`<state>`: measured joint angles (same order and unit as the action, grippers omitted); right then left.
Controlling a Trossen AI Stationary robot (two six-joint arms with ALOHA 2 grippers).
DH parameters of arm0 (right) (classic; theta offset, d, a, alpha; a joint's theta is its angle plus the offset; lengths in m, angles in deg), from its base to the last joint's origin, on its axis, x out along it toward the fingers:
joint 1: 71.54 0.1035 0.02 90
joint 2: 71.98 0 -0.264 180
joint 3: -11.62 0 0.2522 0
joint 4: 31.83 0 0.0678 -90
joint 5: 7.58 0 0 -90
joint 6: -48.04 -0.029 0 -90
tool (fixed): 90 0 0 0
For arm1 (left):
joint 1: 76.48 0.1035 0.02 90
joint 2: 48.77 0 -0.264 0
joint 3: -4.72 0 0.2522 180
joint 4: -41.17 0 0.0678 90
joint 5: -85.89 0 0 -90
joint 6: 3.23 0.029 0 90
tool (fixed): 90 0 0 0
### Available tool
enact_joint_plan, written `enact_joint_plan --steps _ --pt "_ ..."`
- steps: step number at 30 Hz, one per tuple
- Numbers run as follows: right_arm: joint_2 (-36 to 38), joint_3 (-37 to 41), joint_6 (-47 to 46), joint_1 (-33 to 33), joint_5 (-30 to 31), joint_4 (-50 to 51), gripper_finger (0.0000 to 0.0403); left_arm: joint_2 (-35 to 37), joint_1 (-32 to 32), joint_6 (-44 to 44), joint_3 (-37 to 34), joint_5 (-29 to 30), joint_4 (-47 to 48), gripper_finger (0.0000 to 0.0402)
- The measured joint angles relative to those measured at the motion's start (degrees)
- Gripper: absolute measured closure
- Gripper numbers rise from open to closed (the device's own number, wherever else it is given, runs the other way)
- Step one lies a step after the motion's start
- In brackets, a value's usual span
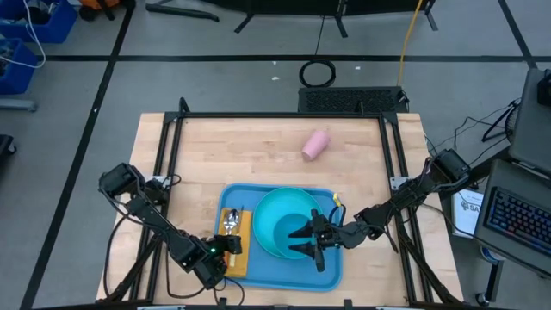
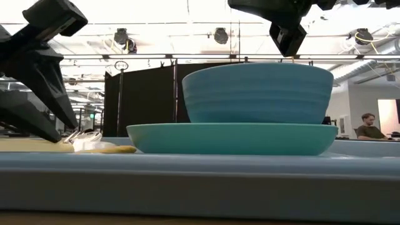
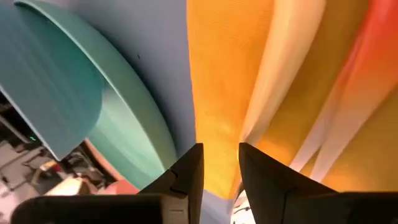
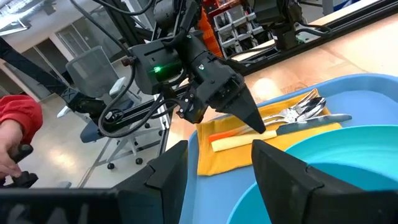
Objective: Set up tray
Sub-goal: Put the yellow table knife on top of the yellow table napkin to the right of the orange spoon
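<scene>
The light-blue tray (image 1: 334,269) lies at the table's near middle. On it a turquoise bowl (image 2: 257,94) stands in a turquoise plate (image 2: 231,139). A yellow-orange napkin (image 1: 237,260) covers the tray's left part and carries silver cutlery (image 4: 298,109) and a cream handle and an orange one (image 4: 233,140). My left gripper (image 3: 221,165) is low over the napkin's near part, its fingers a narrow gap apart. My right gripper (image 4: 217,168) hangs open above the bowl, clear of it in the low view. My left gripper comes at the napkin (image 3: 217,81) slanting down from the table's near left. Its fingertips (image 4: 256,126) stand at the cream handle. Whether they touch the handle or the napkin I cannot tell.
A pink cup (image 1: 316,144) lies on its side on the bare wood toward the table's far side. Black frame rails (image 1: 168,164) run along the left and right edges. A person sits beyond the table (image 2: 369,126), and a red sleeve (image 4: 18,118) shows nearby.
</scene>
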<state>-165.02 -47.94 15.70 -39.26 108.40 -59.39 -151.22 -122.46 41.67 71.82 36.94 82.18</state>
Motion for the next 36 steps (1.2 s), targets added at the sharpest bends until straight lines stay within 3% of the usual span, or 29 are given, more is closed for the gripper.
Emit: enact_joint_plan --steps 12,25,31,36 --pt "-0.04 0.00 0.02 0.03 1.29 0.00 0.0236 0.06 1.40 -6.69 0.02 -7.05 -0.09 0.0307" --pt "-0.04 0.00 0.02 0.02 1.29 0.00 0.0236 0.08 -0.51 -6.71 0.00 2.86 4.77 0.0309" --pt "-0.04 0.00 0.02 0.02 1.41 -0.01 0.0236 0.15 -0.71 -13.82 0.00 -4.43 6.33 0.0309" --pt "-0.04 0.00 0.03 0.02 1.48 -0.02 0.0236 0.15 -0.55 -14.60 0.00 -4.60 4.76 0.0309"
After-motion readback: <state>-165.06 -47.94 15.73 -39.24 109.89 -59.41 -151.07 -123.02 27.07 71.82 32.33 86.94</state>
